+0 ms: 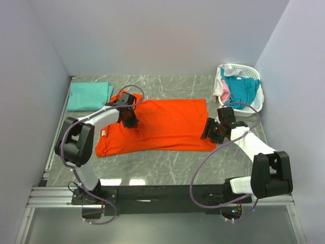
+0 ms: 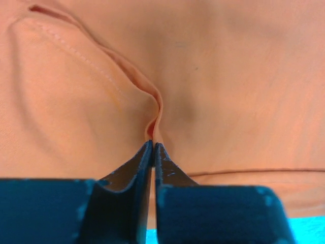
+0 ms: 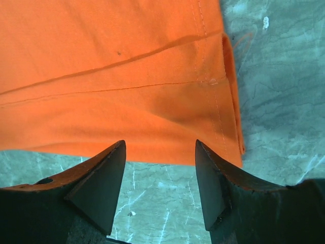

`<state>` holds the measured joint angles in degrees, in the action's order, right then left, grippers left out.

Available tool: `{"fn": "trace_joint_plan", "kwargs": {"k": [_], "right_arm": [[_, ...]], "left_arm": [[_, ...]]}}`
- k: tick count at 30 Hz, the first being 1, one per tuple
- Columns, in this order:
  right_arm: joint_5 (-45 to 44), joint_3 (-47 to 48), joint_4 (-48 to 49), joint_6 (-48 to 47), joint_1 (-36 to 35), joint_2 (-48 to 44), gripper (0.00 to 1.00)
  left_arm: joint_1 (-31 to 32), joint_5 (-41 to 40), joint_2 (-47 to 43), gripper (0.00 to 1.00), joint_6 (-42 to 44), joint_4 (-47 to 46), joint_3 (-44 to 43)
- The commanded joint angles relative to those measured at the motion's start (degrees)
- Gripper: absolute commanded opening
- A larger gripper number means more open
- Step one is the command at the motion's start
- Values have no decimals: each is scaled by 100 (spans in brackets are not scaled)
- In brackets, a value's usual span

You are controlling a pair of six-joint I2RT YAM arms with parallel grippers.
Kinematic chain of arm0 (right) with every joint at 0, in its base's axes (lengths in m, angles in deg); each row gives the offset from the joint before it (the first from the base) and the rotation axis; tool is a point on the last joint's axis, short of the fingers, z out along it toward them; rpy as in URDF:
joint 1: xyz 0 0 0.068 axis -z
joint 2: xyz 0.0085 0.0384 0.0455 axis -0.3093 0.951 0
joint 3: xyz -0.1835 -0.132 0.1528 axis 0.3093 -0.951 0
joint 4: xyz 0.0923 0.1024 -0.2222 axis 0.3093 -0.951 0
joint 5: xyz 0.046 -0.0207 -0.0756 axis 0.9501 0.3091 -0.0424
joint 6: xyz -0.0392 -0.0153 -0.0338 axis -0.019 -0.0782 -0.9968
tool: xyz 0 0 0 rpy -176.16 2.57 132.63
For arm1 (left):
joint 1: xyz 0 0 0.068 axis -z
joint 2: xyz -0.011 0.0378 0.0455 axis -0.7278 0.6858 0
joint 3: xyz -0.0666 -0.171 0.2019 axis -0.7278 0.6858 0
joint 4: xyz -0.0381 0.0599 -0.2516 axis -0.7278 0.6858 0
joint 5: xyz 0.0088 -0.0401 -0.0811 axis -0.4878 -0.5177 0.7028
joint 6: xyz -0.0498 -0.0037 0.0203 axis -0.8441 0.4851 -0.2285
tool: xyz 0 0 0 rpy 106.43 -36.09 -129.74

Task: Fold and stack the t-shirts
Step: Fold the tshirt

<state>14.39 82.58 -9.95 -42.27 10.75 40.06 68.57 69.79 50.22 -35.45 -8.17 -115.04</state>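
Observation:
The bright orange t-shirt (image 1: 162, 124) lies spread flat mid-table. My left gripper (image 1: 129, 122) sits on its left part, jaws pressed together on a pinched ridge of orange cloth (image 2: 152, 122). My right gripper (image 1: 209, 133) is open and empty at the shirt's right hem corner (image 3: 223, 137), fingertips (image 3: 114, 157) over the cloth just inside its edge. A mint-green t-shirt (image 1: 89, 95) lies folded at the far left. Teal-blue (image 1: 239, 89), pink (image 1: 225, 93) and white shirts sit in the basket.
The white slotted basket (image 1: 254, 76) stands at the far right corner. White walls close in the table on three sides. A metal rail (image 1: 56, 137) runs along the left edge. Grey marble table (image 1: 167, 168) shows in front of the shirt.

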Motion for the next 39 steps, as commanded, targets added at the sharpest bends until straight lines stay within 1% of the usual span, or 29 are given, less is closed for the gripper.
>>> {"fn": "trace_joint_plan", "kwargs": {"k": [1,3,5,6,8,12,14,15,16,19,21,22,23,25,26,28,30,33,36,39], "right_arm": [[-149,265,-81,-61,-29,-106,64],[-193,283,-108,-61,-29,-106,64],[-193,274,-99,-61,-38,-124,64],[-202,274,-90,-53,-29,-132,63],[-237,274,-73,-52,-38,-124,64],[-351,274,-116,-35,-29,-150,64],[-360,265,-125,-35,-29,-194,64],[-360,257,-116,-35,-29,-238,64],[-352,256,-125,-35,-29,-264,64],[-352,257,-143,-44,-38,-343,64],[-308,248,-134,-61,-38,-396,64],[-273,256,-117,-70,-38,-405,64],[-177,239,-82,-87,-38,-422,64],[-114,230,-55,-114,-29,-440,64],[-123,230,-46,-123,-29,-440,64],[-140,213,-46,-132,-29,-440,64],[-141,195,-37,-132,-29,-431,64],[-141,186,-20,-140,-38,-423,64],[-149,195,-11,-140,-29,-388,65],[-167,204,-20,-149,-38,-352,65]], "left_arm": [[63,-151,104,14,153,11,-314],[63,-160,148,21,145,-42,-350],[63,-186,149,21,127,-94,-402],[63,-204,157,25,136,-164,-455],[63,-248,201,26,162,-200,-543],[63,-195,333,24,162,-244,-789],[72,-134,377,26,153,-323,-833],[63,-90,394,29,162,-332,-885],[63,-81,403,36,162,-323,-912],[72,-151,404,43,180,-244,-965],[63,-239,229,50,154,-235,-825],[63,-257,115,56,136,-287,-737],[72,-274,-148,73,144,-392,-632],[63,-353,-404,98,127,-446,-368],[72,-353,-640,99,110,-455,-280],[63,-257,-835,99,74,-577,44],[72,85,-1054,99,30,-787,404],[116,481,-1135,100,-93,-964,739],[221,517,-1038,99,-154,-1088,802],[283,560,-837,99,-172,-1167,688]]}}
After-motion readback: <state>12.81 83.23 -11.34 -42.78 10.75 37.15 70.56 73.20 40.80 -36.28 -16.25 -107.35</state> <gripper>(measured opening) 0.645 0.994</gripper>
